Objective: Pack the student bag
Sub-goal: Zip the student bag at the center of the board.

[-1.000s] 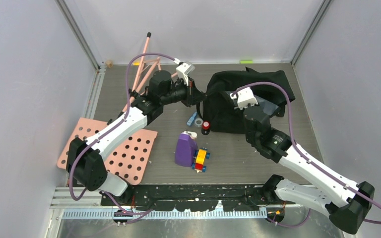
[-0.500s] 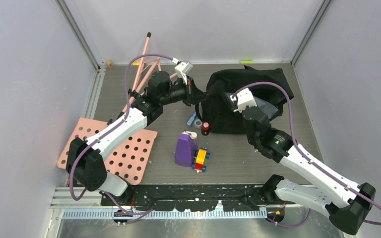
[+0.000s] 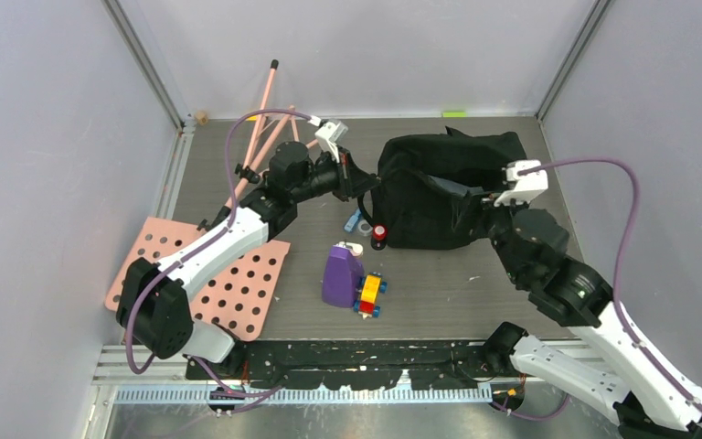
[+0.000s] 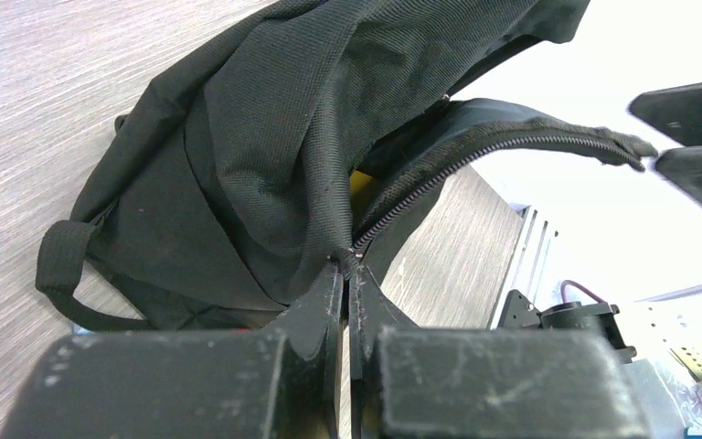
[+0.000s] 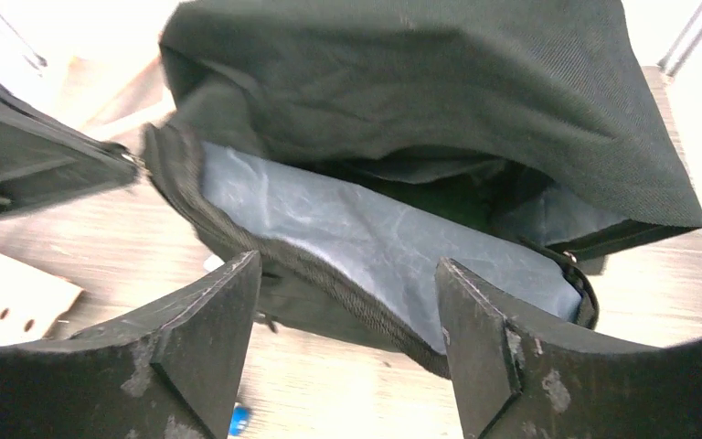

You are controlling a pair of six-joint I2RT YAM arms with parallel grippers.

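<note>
The bag (image 3: 425,215) lies just ahead of both tools. Its zip edge is pinched between the pressed-together fingers of the left gripper (image 4: 345,272), while the right gripper (image 5: 347,283) is held spread and empty before the mouth. So thin a pinch may be lost from the floppy rim, and the mouth could then sag shut. A bottle (image 3: 339,277) and blocks (image 3: 370,294) are left behind the left gripper, toward the bases, and a red-capped item (image 3: 379,234) is set just beside the bag. The mouth is partly overhung only by the bag's own drooping top.
</note>
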